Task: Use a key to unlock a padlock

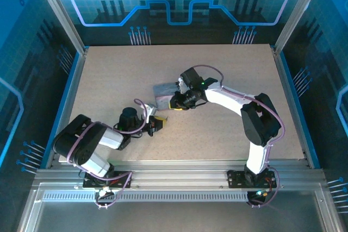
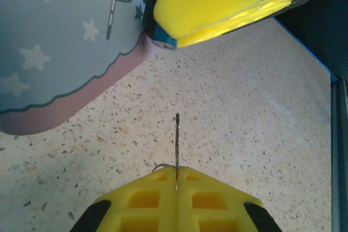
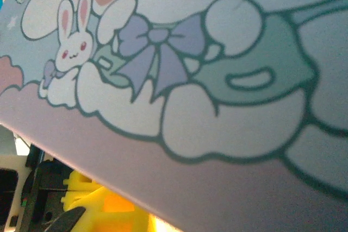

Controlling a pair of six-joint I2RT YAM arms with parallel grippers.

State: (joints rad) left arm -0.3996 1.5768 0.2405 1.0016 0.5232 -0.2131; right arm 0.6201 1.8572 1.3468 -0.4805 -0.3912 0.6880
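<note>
Near the surface (image 1: 109, 80) middle, we see left pincer (image 2: 176, 171) pinching the key (image 2: 176, 137), blade pointing toward the padlock (image 2: 162, 41) under right pincer (image 1: 176, 106), beside the tin (image 2: 54, 42). Right pincer's state: nearly shut, most likely gripping something.

Overhead view; wrist cameras close, seemingly sharing tin (image 2: 54, 52)

The head of the thin dark metal key (image 2: 176, 139) was hidden between the yellow pads (image 2: 147, 199) of the left end effector (image 2: 176, 171). The small dark bluish padlock (image 2: 163, 41) was mostly covered by a yellow finger (image 2: 212, 4) of the right end effector (image 1: 175, 103), so what that effector gripped could not be told. The pale cartoon-printed tin box (image 2: 49, 52) was cut by the picture's edges.
</note>
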